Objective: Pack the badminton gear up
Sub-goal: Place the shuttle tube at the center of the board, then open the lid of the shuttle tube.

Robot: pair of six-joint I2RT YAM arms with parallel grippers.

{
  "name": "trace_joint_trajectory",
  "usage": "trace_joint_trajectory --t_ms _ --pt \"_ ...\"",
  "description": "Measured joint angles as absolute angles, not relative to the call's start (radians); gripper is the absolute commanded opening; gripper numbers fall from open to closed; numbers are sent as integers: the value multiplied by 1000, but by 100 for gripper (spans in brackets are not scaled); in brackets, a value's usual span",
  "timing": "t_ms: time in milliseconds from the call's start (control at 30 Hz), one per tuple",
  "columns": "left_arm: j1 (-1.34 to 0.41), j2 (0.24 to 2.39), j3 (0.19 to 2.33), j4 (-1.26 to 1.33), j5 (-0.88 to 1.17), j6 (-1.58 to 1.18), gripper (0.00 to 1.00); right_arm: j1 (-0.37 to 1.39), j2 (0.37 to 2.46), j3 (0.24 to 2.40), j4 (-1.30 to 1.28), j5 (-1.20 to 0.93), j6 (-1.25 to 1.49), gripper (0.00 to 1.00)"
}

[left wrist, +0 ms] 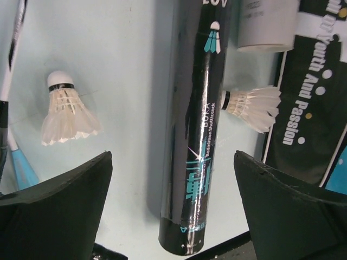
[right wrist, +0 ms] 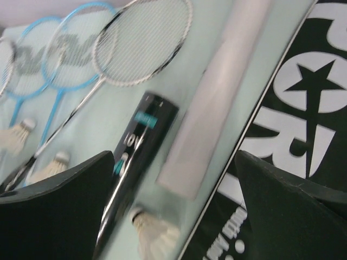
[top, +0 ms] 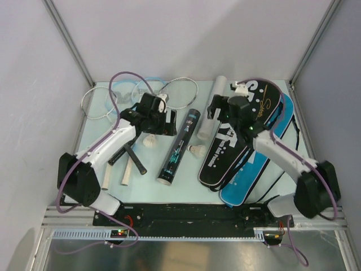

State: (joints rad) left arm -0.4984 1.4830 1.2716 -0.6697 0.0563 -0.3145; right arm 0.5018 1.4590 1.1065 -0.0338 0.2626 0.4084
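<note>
Top external view: packing looks barely begun. Four rackets [top: 141,90] lie loose at the far left of the tabletop [top: 186,189]. Two shuttlecocks [top: 151,141] sit one on each side of the black tube [top: 179,148]. The white tube [top: 210,110] lies farther back, beside the black bag [top: 237,149], which is stacked on the blue bag [top: 256,180] at the right. The left pincer [left wrist: 172,157] and right pincer [right wrist: 174,157] both hang with fingers spread apart, gripping nothing. Whether either tube holds anything cannot be told; seemingly everything has yet to be stowed.
</note>
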Motion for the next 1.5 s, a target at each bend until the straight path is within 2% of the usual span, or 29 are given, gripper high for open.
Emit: trace_joint_trajectory --t_ms 233,467,667,733,933,1100,1333,1500 --pt "-536 1599 1273 -676 48 -314 97 540 1149 835 58 127 278 98" --pt "-586 1704 1274 -682 35 -315 98 540 1021 767 62 68 223 98" --pt "-630 1738 1250 -678 -15 -323 93 542 914 717 58 67 196 98" --pt "-653 1750 1230 -669 -22 -333 88 541 893 707 58 67 179 98" --pt "-678 1769 1205 -665 -25 -342 64 541 870 701 59 67 126 97" --pt "-678 1769 1205 -665 -21 -341 64 541 860 701 66 70 99 97" --pt "-678 1768 1205 -667 -13 -340 47 541 858 700 83 39 20 97" --pt "-663 1737 1208 -720 24 -331 40 541 842 695 110 -94 -167 94"
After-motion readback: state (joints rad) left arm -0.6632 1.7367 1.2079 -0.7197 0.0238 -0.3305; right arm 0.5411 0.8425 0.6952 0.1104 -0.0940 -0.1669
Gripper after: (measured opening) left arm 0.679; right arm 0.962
